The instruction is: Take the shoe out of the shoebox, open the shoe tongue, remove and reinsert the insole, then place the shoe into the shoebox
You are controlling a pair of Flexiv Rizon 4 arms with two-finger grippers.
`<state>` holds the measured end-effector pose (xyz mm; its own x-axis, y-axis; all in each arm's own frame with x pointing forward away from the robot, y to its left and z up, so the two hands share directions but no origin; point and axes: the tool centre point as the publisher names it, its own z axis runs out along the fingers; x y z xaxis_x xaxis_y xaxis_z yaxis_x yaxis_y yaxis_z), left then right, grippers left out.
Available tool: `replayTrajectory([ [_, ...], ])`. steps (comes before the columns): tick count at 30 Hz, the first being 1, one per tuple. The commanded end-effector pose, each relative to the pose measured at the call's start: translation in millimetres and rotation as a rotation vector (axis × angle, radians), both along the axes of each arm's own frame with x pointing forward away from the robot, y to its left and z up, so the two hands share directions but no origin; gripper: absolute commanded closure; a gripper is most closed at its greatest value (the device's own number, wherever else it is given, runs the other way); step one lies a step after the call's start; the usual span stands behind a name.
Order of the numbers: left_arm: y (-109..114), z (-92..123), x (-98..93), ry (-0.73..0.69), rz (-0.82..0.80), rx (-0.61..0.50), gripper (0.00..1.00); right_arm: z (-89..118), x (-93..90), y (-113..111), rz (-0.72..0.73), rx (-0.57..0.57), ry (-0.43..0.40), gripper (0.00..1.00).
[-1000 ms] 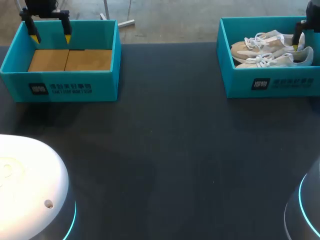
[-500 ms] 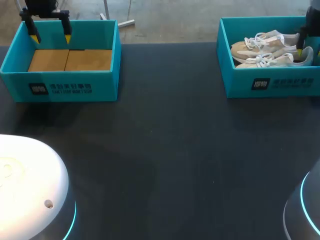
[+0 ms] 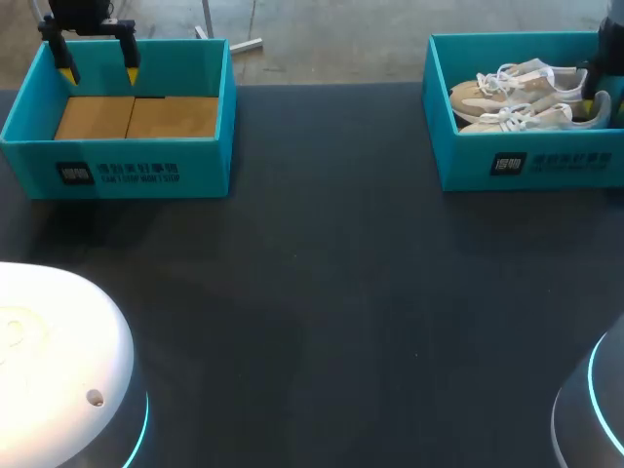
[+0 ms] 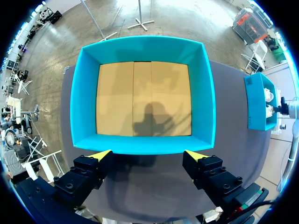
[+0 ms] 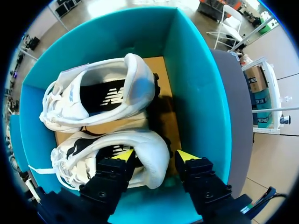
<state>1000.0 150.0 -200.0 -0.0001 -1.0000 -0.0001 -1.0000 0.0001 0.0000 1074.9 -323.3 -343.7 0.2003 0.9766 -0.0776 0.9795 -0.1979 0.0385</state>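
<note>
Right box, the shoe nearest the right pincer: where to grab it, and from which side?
Heel collar, from above: one finger inside the opening, one outside the heel. The shoe sits upright, opening up, heel near the shoebox wall with room beside it. The right pincer straddles it, closing.

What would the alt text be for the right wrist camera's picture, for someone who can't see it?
The right gripper is closing inside a teal shoebox, straddling the heel of the nearer shoe, which is white. A second shoe, also white, lies beside it on the box's cardboard floor.
</note>
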Motion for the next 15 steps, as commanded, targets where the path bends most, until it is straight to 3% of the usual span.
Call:
replayTrajectory([
  [1,0,0,0.0,0.0,0.0,0.0,0.0,-7,-0.4,-2,0.001,0.006,-0.006,0.49],
  [11,0,0,0.0,0.0,0.0,0.0,0.0,-18,-2.7,-5,-0.004,0.005,-0.012,0.34],
  [15,0,0,0.0,0.0,0.0,0.0,0.0,-24,-4.2,-4,-0.003,-0.005,-0.005,0.39],
])
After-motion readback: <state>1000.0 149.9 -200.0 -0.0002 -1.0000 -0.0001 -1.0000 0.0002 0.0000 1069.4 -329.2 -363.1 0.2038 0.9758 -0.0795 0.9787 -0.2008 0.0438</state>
